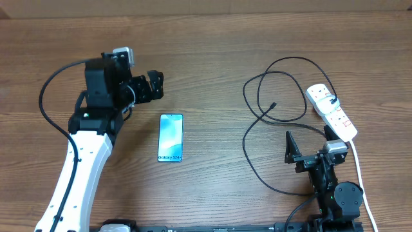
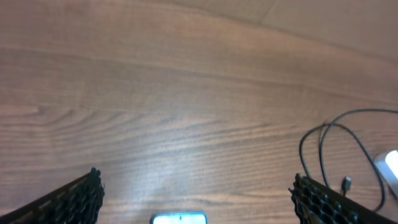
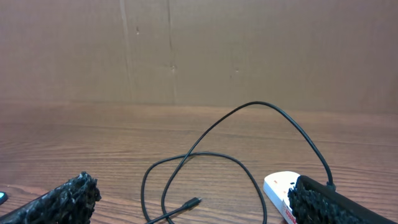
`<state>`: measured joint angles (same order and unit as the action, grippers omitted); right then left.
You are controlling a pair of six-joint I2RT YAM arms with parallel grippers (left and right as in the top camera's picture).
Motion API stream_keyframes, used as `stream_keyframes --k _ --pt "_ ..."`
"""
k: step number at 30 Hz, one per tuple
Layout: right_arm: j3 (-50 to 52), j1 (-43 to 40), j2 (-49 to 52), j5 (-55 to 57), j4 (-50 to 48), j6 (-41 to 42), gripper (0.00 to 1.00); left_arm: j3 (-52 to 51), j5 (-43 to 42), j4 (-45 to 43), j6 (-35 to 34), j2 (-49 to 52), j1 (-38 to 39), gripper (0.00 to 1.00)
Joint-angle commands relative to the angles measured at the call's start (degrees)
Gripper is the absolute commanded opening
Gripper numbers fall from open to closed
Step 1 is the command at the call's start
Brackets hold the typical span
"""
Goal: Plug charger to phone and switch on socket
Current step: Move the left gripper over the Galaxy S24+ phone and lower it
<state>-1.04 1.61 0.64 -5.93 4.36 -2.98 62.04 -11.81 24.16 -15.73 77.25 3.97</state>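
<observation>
Wood-grain counter — matt, faintly sheened; phone screen glossy; socket smooth white plastic; charger — matt black.

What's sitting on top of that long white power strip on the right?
The thin black charger cable ends on top of the white power strip, apparently plugged in near its far end. The pins and whatever lies beneath that plug are covered, so I can't see them.
</observation>
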Motion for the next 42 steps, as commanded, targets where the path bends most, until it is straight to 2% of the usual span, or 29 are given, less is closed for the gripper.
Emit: stream_keyframes --k 1,5,7,11,15,20,24,29,37,42 --pt "0.6 0.4 -0.3 0.3 -0.2 -0.1 1.00 10.1 12.2 7.0 0.3 -1.6 5.5 1.00" --pt "0.6 0.4 -0.2 0.3 -0.2 -0.1 1.00 17.1 24.7 18.8 -2.3 -1.6 13.8 1.00" --pt "0.6 0.4 -0.2 0.3 -0.2 -0.1 1.00 17.8 26.9 22.4 -2.7 -1.6 17.5 1.00" --pt "0.6 0.4 -0.3 0.3 -0.2 -0.1 1.00 16.8 24.5 22.1 -2.7 -1.4 20.8 1.00" --pt "0.6 0.4 -0.2 0.3 -0.2 -0.1 1.00 16.0 22.4 22.9 -3.0 0.1 20.9 0.99" --pt "0.6 0.4 -0.2 0.3 -0.2 -0.1 1.00 16.0 22.1 29.3 -11.7 5.4 19.1 1.00" --pt "0.6 0.4 -0.2 0.3 -0.2 -0.1 1.00 16.0 17.7 33.5 -11.7 10.8 18.8 1.00" --pt "0.6 0.4 -0.2 0.3 -0.2 -0.1 1.00 16.0 16.2 37.3 -13.0 16.5 18.8 1.00" --pt "0.6 0.4 -0.2 0.3 -0.2 -0.1 1.00 13.0 15.7 36.1 -10.9 19.2 16.7 1.00" --pt "0.6 0.4 -0.2 0.3 -0.2 -0.1 1.00 5.1 6.4 29.3 -2.8 19.2 11.5 0.99"
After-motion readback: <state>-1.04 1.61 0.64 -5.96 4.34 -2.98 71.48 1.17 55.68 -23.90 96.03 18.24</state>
